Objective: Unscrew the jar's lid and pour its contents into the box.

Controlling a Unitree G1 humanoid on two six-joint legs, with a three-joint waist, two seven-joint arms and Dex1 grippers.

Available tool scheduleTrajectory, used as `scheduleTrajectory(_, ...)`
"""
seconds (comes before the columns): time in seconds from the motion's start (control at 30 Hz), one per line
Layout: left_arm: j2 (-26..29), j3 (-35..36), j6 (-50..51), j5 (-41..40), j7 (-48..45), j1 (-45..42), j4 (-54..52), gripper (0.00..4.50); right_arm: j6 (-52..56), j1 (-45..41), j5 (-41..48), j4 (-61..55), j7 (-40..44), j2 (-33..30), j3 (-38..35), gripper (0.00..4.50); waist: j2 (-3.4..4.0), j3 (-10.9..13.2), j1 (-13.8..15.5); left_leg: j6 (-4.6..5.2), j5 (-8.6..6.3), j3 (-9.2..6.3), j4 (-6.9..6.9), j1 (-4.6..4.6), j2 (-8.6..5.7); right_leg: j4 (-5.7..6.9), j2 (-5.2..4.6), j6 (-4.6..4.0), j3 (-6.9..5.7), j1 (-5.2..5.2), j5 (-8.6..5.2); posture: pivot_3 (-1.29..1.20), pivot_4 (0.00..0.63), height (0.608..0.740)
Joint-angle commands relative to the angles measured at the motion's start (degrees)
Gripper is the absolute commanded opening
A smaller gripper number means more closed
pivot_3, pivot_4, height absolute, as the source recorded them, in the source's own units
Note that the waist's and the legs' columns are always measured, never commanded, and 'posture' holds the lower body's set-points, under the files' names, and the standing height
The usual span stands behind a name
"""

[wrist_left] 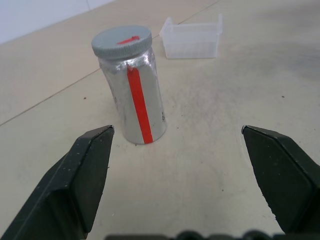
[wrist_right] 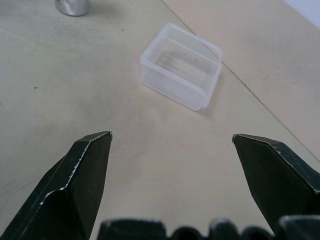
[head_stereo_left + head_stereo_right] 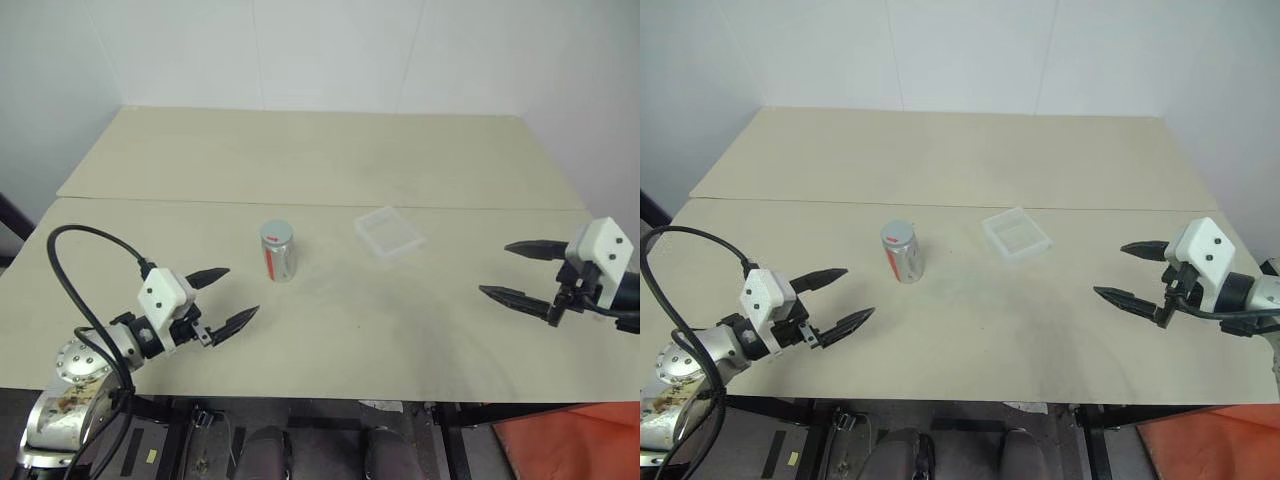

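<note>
You face two pale beige tabletops point(image 3: 330, 150) butted along a seam, white walls point(image 3: 320, 50) behind, orange floor point(image 3: 570, 445) lower right.

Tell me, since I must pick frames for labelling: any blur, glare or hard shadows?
Eye views: even, soft light; the jar casts a faint shadow. Left wrist view: jar and lid sharp, foil under the lid glints. Right wrist view: box clear, fingers slightly soft.
</note>
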Motion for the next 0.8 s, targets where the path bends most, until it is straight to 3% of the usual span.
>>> scheduleTrajectory(0.03,0.09,1.81,-0.40,-0.03,1.28,0.54,-3.05,4.46,-1.82,-1.83,-0.30,0.37,0.47,-0.95,0.13,4.50,0.00,0.00,0.01,0.00,0.00,0.00,0.00,0.00,0.00,0.01,0.00,0.00,0.00,0.00,0.00,0.00,0.150,0.740)
scheduleTrajectory(0.43,-2.51,1.12,-1.88,1.64,6.42,-0.23,-2.45,4.46,-3.71,-4.06,-2.73,2.01,0.06,-0.19,3.02,4.50,0.00,0.00,0.11,0.00,0.00,0.00,0.00,0.00,0.00,0.00,0.00,0.00,-0.01,0.00,0.00,0.00,0.150,0.740)
scheduleTrajectory(0.6,-7.43,-0.75,-7.35,2.99,6.59,-0.99,2.41,4.46,-3.76,-3.53,-2.77,0.79,-0.78,0.81,3.32,4.50,0.01,-0.01,0.09,0.00,0.00,0.00,0.00,0.01,-0.01,0.01,0.00,0.00,-0.01,0.01,0.00,0.00,0.150,0.740)
scheduleTrajectory(0.8,-16.33,-5.24,-17.60,11.03,12.71,-4.12,12.18,4.46,-3.65,-3.24,-2.68,0.34,-1.30,0.86,2.85,4.50,-0.01,0.00,0.19,-0.01,0.01,0.00,0.01,0.00,-0.04,0.02,0.00,0.00,-0.04,0.04,0.02,0.00,0.150,0.740)
